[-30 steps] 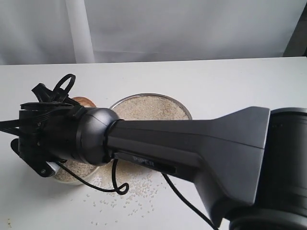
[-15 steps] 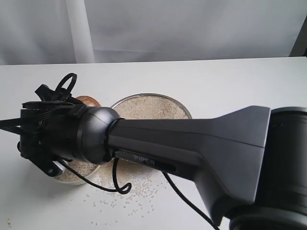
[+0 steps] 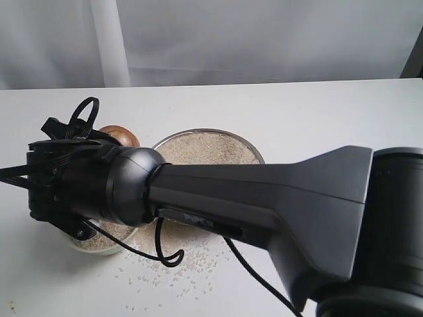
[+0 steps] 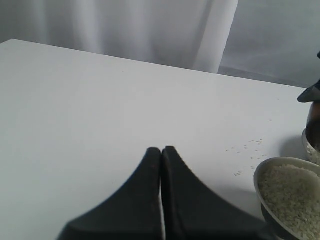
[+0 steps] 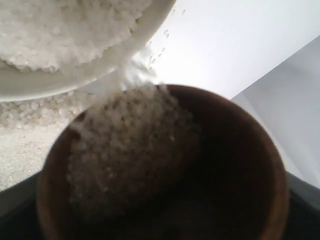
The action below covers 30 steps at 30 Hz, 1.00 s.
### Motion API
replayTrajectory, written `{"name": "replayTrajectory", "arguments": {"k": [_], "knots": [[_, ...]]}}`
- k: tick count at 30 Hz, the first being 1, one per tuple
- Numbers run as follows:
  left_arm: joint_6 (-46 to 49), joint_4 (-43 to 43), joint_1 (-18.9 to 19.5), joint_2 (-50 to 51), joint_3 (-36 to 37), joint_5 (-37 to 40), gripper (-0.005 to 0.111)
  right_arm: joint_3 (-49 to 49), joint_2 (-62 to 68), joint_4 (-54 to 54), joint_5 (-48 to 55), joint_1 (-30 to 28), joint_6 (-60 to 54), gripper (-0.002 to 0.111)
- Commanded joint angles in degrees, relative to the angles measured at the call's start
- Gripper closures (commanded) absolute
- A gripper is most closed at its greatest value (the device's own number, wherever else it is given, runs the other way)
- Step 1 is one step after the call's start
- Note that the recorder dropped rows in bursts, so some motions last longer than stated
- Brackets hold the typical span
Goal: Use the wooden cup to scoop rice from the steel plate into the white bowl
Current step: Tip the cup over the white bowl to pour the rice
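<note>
**Pour phase, exterior and wrist views.** Your right arm (image 3: 264, 198) filled the exterior view, reaching across the white table (image 3: 330, 112) toward nine o'clock. The steel plate (image 3: 209, 131) sat mid-table under a broad layer of rice (image 3: 205, 150). The white bowl (image 3: 99, 249) stood at eight o'clock from the plate, mostly hidden beneath the wrist and already holding grain.

Over the last second the wrist had rolled. The wooden cup (image 3: 120, 135) had come further into sight at ten o'clock from the plate. Your right gripper (image 5: 162, 215) was clenched around that cup. Its wrist view showed the cup tipped, with rice sliding over the lip toward the bowl's rim. The blur hid whether all of it landed inside.

By this evidence the pour was under way and the cup not yet empty.

Your left gripper (image 4: 161, 152) rested with its fingers pressed together, grasping nothing. A scatter of loose grains (image 3: 188, 264) lay at six o'clock from the plate, so you risked more spill if the tilt outran the rim.
</note>
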Motion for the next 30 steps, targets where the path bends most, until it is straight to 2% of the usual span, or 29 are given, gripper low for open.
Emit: {"name": "replayTrajectory", "arguments": {"k": [1,30], "knots": [[-0.1,-0.3,-0.4,0.0,-0.2,-0.4,0.107,-0.1,-0.4,-2.2,-0.4,0.1,-0.9,0.108],[-0.1,-0.3,-0.4,0.0,-0.2,-0.4,0.107,-0.1,-0.4,-7.1,-1.2,1.4,-5.8,0.108]]}}
